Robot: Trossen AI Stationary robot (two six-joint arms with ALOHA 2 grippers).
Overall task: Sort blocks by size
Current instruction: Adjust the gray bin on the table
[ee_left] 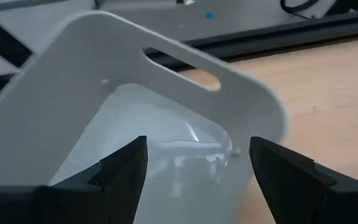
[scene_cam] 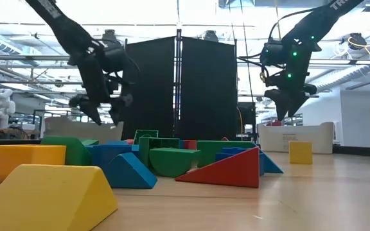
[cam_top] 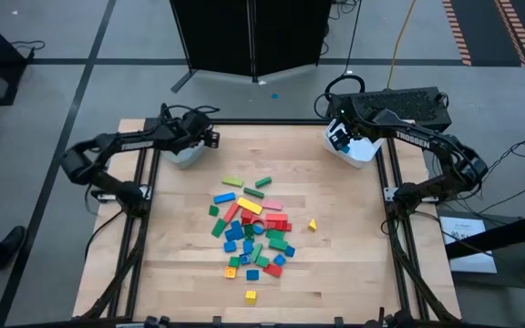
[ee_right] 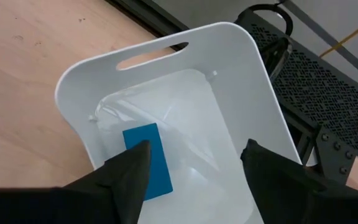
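Table seen from above, with two arms and two white bins. The left gripper [cam_top: 192, 137] hangs over the left bin [cam_top: 182, 157] at the far left corner of the wooden table [cam_top: 354, 255]; its two fingers [ee_left: 120, 177] stand apart with nothing between them, and the part of this bin's floor that its wrist view takes in holds no block. The right gripper [cam_top: 340, 137] hangs over the right bin [cam_top: 361, 153] at the far right corner; its two fingers [ee_right: 126, 168] are also apart and hold nothing. One blue block [ee_right: 148, 160], a flat rectangle, lies on the floor of the right bin directly below those fingers.

The remaining blocks form one loose pile [cam_top: 253, 228] at the table's centre, between the arms and well apart from both bins. An exact count is not possible because pieces overlap; roughly thirty show, in five colours: red, pink, blue, green and yellow. Two yellow blocks lie outside the pile: one [cam_top: 313, 224] just to its right and one [cam_top: 251, 296] nearer the table's front edge. The level view shows wedges, among them a red wedge [scene_cam: 227, 170] and a yellow wedge [scene_cam: 47, 199] closest to that camera.
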